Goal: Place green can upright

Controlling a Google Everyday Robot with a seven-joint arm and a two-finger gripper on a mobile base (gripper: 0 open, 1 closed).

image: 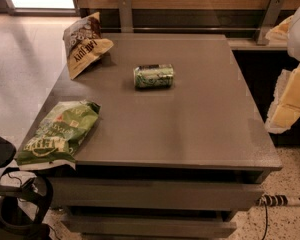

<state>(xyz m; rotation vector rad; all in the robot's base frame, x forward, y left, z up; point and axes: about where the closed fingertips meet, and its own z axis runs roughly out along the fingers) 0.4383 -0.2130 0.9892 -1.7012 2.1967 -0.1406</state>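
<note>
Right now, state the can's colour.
Green can: green, whitish markings, camera view; gripper at picture's right edge.

The hand at the right edge is blurred, cut off.

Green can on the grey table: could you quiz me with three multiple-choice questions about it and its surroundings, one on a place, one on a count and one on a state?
1. Where is the green can?
A. Near the middle of the table
B. On the floor
C. On top of a chip bag

2. How many chip bags lie on the table?
A. One
B. Two
C. Four

3. How does the can sit?
A. Upright
B. On its side
C. Crushed flat

Answers:
1 A: it rests on bare tabletop, apart from both bags.
2 B: a brown bag lies at the back left and a green bag at the front left edge.
3 B: its round wall lies on the table. The gripper is at the right edge of the view, beyond the table and away from the can.
</note>
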